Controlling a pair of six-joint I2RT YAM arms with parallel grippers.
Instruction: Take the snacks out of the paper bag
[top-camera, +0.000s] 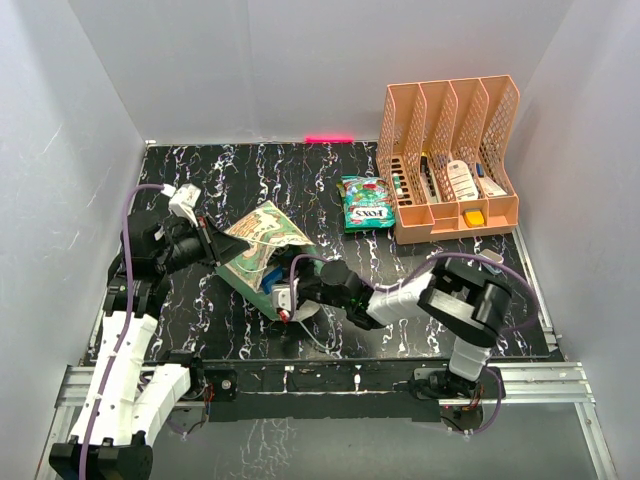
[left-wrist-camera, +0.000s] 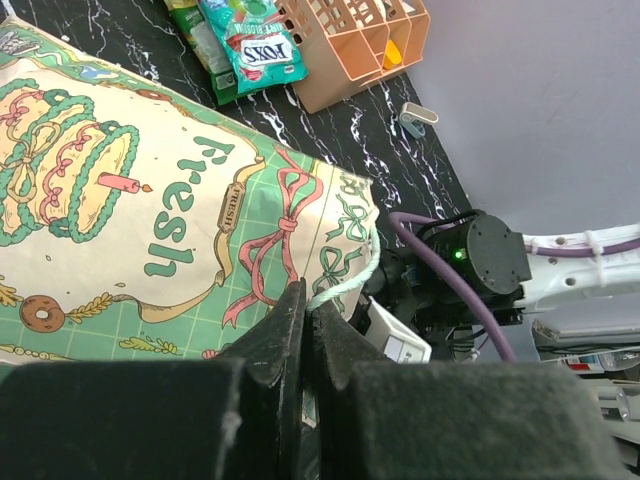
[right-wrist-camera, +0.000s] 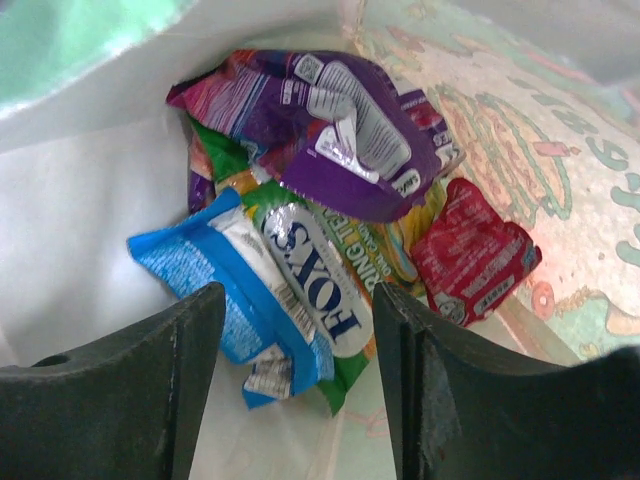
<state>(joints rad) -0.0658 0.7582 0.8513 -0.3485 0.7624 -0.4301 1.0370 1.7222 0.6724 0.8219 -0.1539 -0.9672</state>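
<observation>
Step in hand: reaching into the paper bag (top-camera: 258, 255) for another packet, judging by one green and one teal packet (top-camera: 366, 203) lying out on the table (top-camera: 300, 180) just beside the peach organizer (top-camera: 450, 160).
Bag: lying on its side at the left-centre of the table, mouth towards the right arm.
Left gripper (left-wrist-camera: 308, 305): jaws pinched together on the bag's pale string handle (left-wrist-camera: 345, 285); apparently bracing the mouth.
Right gripper (right-wrist-camera: 297, 300): inside the bag, fingers spread wide, holding nothing.
Snacks inside: blue packet (right-wrist-camera: 215, 290) and FOX'S packet (right-wrist-camera: 310, 280) between the spread fingers; purple packet (right-wrist-camera: 330, 130) and red packet (right-wrist-camera: 470, 250) further in.
Next move calls for: easing down onto the blue and FOX'S packets, closing on one flat glossy edge, drawing back out through the mouth.
Risk, as a judgement: slippery foil, two packets lifted at once.
</observation>
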